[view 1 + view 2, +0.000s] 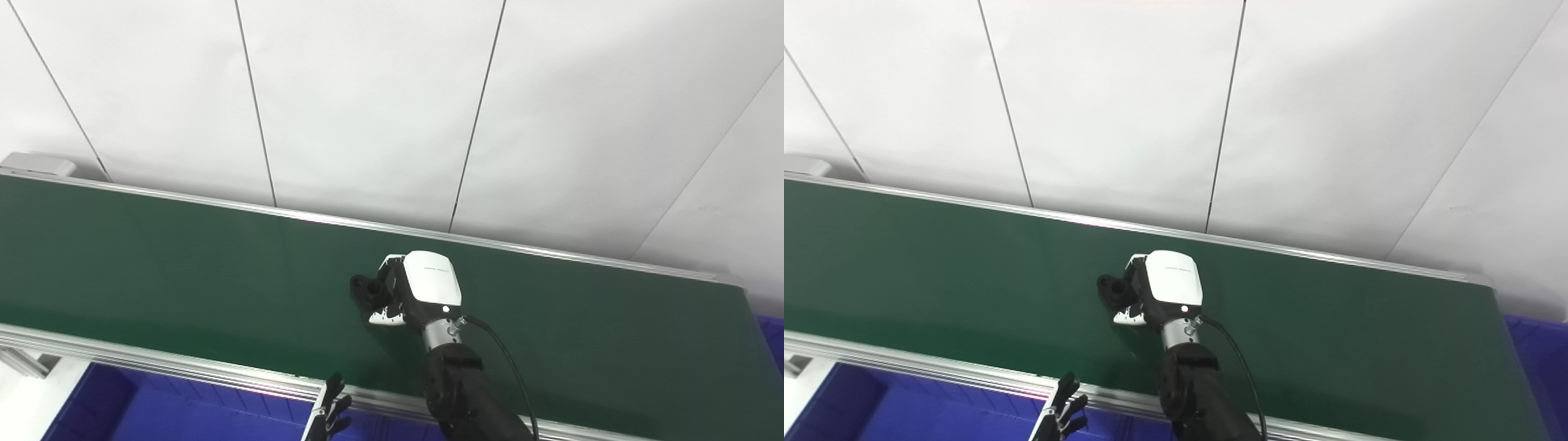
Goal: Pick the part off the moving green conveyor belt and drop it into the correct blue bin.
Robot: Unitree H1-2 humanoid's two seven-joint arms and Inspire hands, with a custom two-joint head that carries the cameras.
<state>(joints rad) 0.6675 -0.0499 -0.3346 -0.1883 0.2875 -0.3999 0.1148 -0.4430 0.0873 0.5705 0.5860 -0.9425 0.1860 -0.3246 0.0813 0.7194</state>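
Note:
A small black part (pixel 365 290) lies on the green conveyor belt (pixel 184 275) near its middle; it also shows in the right eye view (pixel 1113 289). My right hand (pixel 416 288) is over the belt with its fingers curled around the part from the right; the white back of the hand hides the contact. My left hand (pixel 331 416) is low at the bottom edge, below the belt's near rail, with fingers spread and empty. Blue bins (pixel 153 410) sit below the belt's near edge.
An aluminium rail (pixel 153 361) runs along the belt's near side and another along the far side (pixel 551 251). A white panelled wall stands behind. Another blue bin corner (pixel 1537 349) shows at the right end of the belt.

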